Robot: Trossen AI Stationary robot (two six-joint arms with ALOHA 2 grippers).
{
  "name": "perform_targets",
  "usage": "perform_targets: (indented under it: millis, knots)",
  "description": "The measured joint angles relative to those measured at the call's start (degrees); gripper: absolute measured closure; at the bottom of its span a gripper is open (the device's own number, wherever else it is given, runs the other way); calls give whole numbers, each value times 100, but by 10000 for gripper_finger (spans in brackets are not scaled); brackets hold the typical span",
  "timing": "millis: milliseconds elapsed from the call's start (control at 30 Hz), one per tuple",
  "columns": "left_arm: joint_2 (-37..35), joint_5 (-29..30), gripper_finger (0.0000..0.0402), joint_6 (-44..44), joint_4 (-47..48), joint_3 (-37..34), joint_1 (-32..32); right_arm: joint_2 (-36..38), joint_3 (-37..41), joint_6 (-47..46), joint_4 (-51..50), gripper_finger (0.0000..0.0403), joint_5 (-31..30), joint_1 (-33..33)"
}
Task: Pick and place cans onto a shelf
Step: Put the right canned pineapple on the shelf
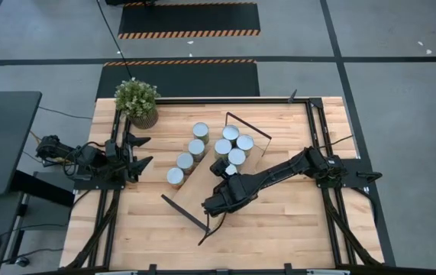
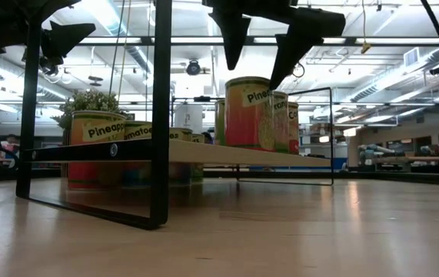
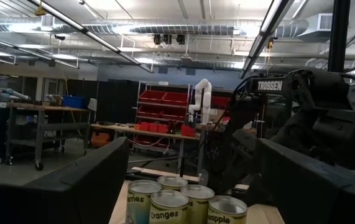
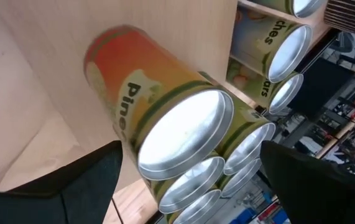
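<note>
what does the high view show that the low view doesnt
Only the high view: the left arm's base at the table's left edge, and the lids of four cans standing on the table beside the shelf. The low view but not the high: can labels such as "Pineapple", and the room behind. Both: the plant, and the right gripper open above the shelf's cans.

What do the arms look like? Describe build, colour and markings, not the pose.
Both arms are black, jointed, boxy links. The left arm trails black cabling at its base. The right arm carries white TROSSEN lettering. Each ends in two dark, flat, tapering jaws.
</note>
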State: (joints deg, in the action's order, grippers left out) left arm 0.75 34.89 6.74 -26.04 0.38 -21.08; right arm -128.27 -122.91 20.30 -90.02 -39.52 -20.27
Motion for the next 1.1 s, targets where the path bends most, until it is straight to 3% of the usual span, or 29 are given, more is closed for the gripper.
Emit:
perform_targets:
  millis: [567,1100]
  knots:
    - [-1,0,46,-2,0,-1,1,1,0,-244,221,14,-292,509]
    - [0,0,46,-9,1,-1,0,2,0,-270,943,14,213,603]
